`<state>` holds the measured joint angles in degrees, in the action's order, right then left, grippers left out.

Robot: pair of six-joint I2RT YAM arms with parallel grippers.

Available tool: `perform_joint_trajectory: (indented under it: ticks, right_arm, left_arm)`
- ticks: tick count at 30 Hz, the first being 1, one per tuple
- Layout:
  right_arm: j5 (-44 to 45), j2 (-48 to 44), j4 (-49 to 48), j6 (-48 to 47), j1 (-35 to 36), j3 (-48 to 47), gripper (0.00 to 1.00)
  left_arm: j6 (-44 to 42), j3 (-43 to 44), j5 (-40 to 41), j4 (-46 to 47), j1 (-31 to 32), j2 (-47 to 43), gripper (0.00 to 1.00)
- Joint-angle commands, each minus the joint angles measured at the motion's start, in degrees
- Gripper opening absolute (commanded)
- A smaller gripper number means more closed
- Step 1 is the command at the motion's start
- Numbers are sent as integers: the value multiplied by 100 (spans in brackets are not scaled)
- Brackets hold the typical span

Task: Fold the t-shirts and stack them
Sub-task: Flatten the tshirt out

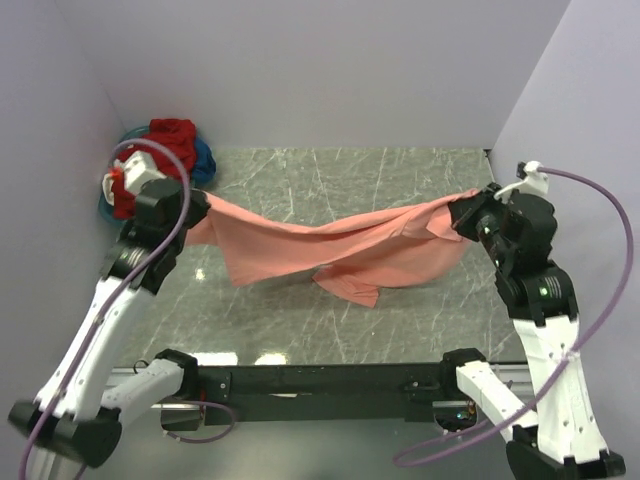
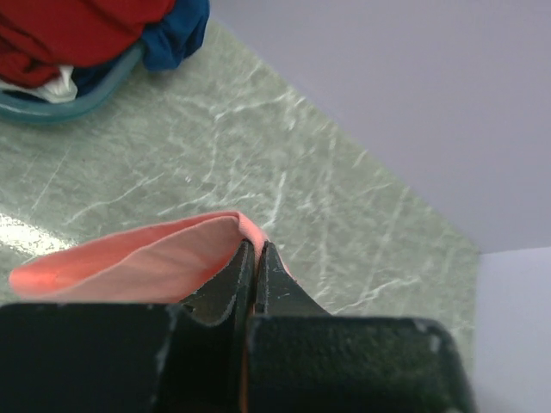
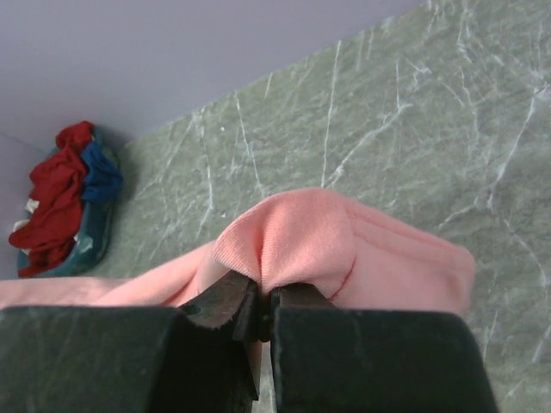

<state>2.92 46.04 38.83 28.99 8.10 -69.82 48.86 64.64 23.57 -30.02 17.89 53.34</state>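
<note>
1. Pink t-shirt [image 1: 335,245] hangs stretched between the two arms, its middle drooping toward the tabletop [image 1: 330,170].
2. At its left end the left claw [image 2: 256,262] is clamped on the cloth. At its right end the right claw [image 3: 263,299] is clamped likewise.
3. Its long axis runs left to right, so laying it flat probably needs both claws to lower together.

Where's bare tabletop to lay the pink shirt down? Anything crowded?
Bare marble table behind the pink shirt up to the back wall, and a strip in front of it down to the black rail. Crowded: far-left corner, basket heaped with clothes, beside the left gripper.
</note>
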Motion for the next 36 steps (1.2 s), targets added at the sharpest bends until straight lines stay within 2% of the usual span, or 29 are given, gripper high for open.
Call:
perform_joint_trajectory:
  ticks: [1,3,6,7,9,10,13,18,21,24,27,30,33,36]
  right_arm:
    - [-212,668,-419,1,-54,-41,0]
    - [-204,1132,-569,-16,-71,21,4]
    - [-230,1887,-753,-34,-141,39,21]
    - [-274,2074,-876,-43,-203,74,35]
    - [-458,2591,-903,-69,-291,57,48]
    - [-502,2716,-929,-78,-361,56,56]
    - [-547,2893,-1070,-70,-432,327,66]
    - [-722,2665,-1579,98,-467,952,66]
    - [-731,2524,-1799,124,-467,1452,66]
    - [-731,2366,-1975,124,-458,1725,66]
    - [-749,2173,-2011,107,-458,1954,65]
    - [-723,1945,-2055,106,-458,2165,65]
    - [-687,1786,-2064,124,-467,2254,65]
    - [-687,1689,-2046,115,-458,2324,64]
  left_arm:
    - [-157,127,-344,294,-75,1007,1]
    - [-236,276,-519,602,-145,1475,1]
    - [-429,829,-1126,674,-452,2643,3]
    - [-474,1057,-1370,569,-584,3238,15]
    - [-596,1638,-1600,410,-707,3716,35]
    - [-597,1752,-1688,279,-778,3919,49]
    - [-501,1421,-1725,583,-787,3572,65]
    - [253,-327,-1435,910,-778,2639,65]
    - [727,-1504,-1163,1217,-778,2032,60]
    - [984,-2384,-1302,1656,-778,1645,57]
    - [1177,-2816,-1443,1894,-726,1539,53]
    - [1345,-3019,-1216,1982,-349,1547,52]
    - [1415,-2967,-1048,2000,-85,1731,52]
    - [1477,-2659,-531,1755,337,2153,53]
